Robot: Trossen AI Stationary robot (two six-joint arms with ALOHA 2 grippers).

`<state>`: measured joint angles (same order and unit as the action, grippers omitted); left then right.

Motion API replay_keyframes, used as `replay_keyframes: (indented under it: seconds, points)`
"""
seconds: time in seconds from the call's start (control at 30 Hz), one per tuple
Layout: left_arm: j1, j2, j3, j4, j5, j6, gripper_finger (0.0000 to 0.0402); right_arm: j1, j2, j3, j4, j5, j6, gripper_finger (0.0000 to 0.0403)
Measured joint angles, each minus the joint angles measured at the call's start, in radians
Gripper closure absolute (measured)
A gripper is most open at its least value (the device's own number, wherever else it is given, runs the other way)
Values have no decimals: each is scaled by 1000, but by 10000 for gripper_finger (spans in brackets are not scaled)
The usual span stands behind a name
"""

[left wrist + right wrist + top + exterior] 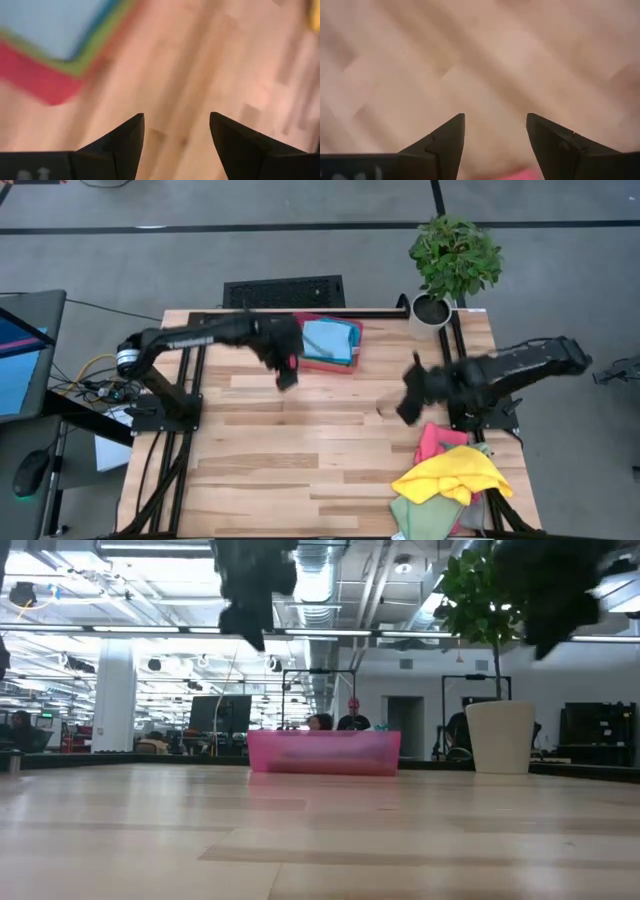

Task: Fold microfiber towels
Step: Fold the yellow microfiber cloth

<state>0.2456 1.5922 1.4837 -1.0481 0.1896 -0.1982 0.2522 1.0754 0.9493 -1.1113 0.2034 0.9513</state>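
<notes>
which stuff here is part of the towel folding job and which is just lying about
Part of the job:
- folded blue towel on the red tray
- loose pile of towels, yellow, pink and green, at the table's near right corner
- left gripper and right gripper, jaws open, nothing held

Just lying about:
- potted plant
- floor vent

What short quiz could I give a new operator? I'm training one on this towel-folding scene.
1. True or false: both grippers hold a towel.
2. Which colour towel lies on top in the red tray?
3. The unfolded pile's top towel is: A) grey B) yellow C) light blue.

Key:
1. False: the left gripper and right gripper are open and empty.
2. The light blue towel.
3. B, the yellow towel.
</notes>
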Motion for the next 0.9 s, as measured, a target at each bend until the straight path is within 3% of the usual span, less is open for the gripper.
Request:
replay_keyframes:
  seconds: [0.17, 0.33, 0.5, 0.7, 0.8, 0.9]
  points:
    - [-284, 3, 0, 133, -131, -60, 184, 413, 4, -59, 24, 59, 363, 163]
    - [-499, 90, 0, 499, -279, -51, 184, 673, 121, -67, 106, 53, 529, 163]
    - [-612, 249, 0, 872, -300, 21, 184, 774, 227, -50, 129, -7, 598, 163]
    - [-629, 476, 2, 1237, -343, 74, 184, 815, 310, -5, 122, -54, 613, 163]
    - [-619, 594, 55, 1304, -345, 102, 184, 830, 328, 18, 122, -55, 625, 163]
    - [-610, 697, 163, 1262, -356, 127, 184, 842, 334, 42, 113, -47, 666, 163]
